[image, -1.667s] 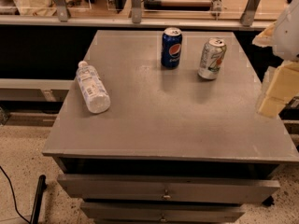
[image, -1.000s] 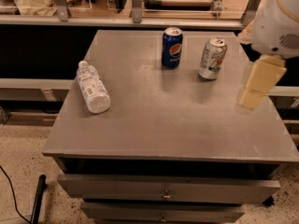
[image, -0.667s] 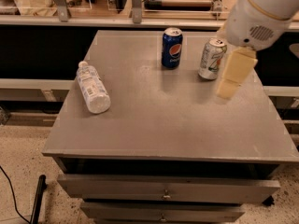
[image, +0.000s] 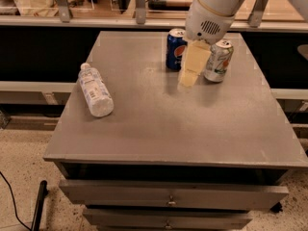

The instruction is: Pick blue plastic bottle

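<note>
1. Nearest the camera, on the speckled floor at lower left, stand a black post (image: 38,206) and a thin dark cable (image: 10,196).
2. Just behind them is the front of the grey counter (image: 192,129). Two drawers (image: 168,196) sit under its top, each with a small knob, and the upper one stands slightly out.
3. The blue plastic bottle (image: 95,90) lies on its side near the counter's left edge. Its white cap points away from the camera and its base points toward the front. It is clear, with a pale printed label around the body. Nothing touches it, and it lies well apart from the cans.
4. Farther back, right of centre, the gripper (image: 188,78) hangs above the counter with its pale yellow tip pointing down and a little to the left. It shows between the two cans and partly in front of them, well apart from the bottle. Whether it is spread or closed cannot be told from this view, and it holds nothing that can be seen.
5. Behind the gripper, a dark blue Pepsi can (image: 174,49) stands upright on its left. A silver-green soda can (image: 219,61) stands upright on its right.
6. The white arm (image: 214,8) rises from the gripper toward the upper right, crossing the counter's far edge.
7. Beyond the counter, a pale ledge (image: 96,22) runs across the view, with metal uprights above it.
</note>
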You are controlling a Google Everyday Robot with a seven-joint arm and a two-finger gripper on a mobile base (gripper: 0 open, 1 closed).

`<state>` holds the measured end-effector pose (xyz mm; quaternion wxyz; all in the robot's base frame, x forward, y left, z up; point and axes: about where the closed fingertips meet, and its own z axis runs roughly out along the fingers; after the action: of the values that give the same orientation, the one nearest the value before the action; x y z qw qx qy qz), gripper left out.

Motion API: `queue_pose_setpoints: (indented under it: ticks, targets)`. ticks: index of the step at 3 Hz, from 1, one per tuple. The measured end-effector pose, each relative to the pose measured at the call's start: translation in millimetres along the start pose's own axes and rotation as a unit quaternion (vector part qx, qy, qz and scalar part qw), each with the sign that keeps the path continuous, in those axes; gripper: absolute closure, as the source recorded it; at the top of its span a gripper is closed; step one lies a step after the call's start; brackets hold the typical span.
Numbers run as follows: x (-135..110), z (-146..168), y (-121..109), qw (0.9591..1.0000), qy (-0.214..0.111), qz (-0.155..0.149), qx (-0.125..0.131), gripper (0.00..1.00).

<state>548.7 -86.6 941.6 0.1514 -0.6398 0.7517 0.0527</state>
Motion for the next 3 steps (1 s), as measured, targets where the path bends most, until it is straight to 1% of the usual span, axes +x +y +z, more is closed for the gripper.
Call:
queue_pose_setpoints:
  ticks: [1,2,3]
  targets:
    - [-24.5,19.9,-21.8,0.9998,0.001,0.018,-0.003,0.0]
    - [-58.0,36.1,-37.4,0.9989,0.021,0.042,0.0,0.0]
    - [-111.4,58.2,-43.3,0.9949,0.051,0.085,0.014,0.0]
